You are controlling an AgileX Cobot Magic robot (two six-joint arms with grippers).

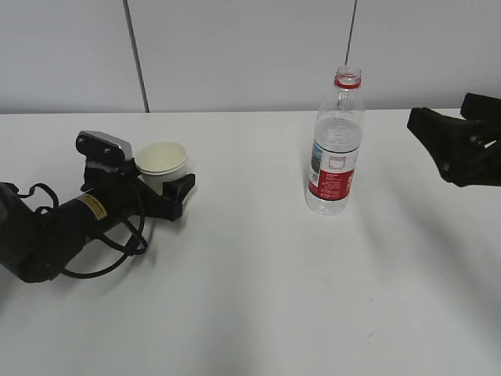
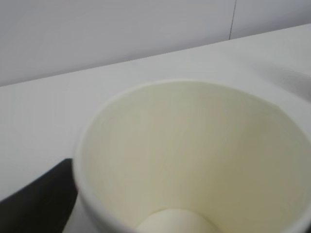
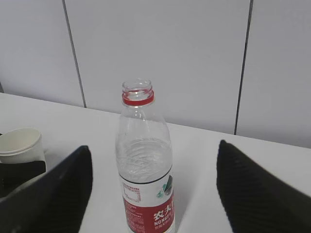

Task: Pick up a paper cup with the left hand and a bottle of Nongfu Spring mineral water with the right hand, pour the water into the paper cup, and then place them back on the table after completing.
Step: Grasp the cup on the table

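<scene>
Exterior view: left hand (image 1: 174,190) brackets the paper cup (image 1: 163,165), fingers apart; right hand (image 1: 448,153), spread, faces the bottle (image 1: 336,145) to grasp.

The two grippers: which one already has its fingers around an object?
The left hand: its fingers flank the paper cup. The right hand is open and apart from the bottle.

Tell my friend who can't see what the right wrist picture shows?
An uncapped water bottle with a red label stands on the white table, framed by two spread black gripper fingers. A paper cup sits far left.
</scene>
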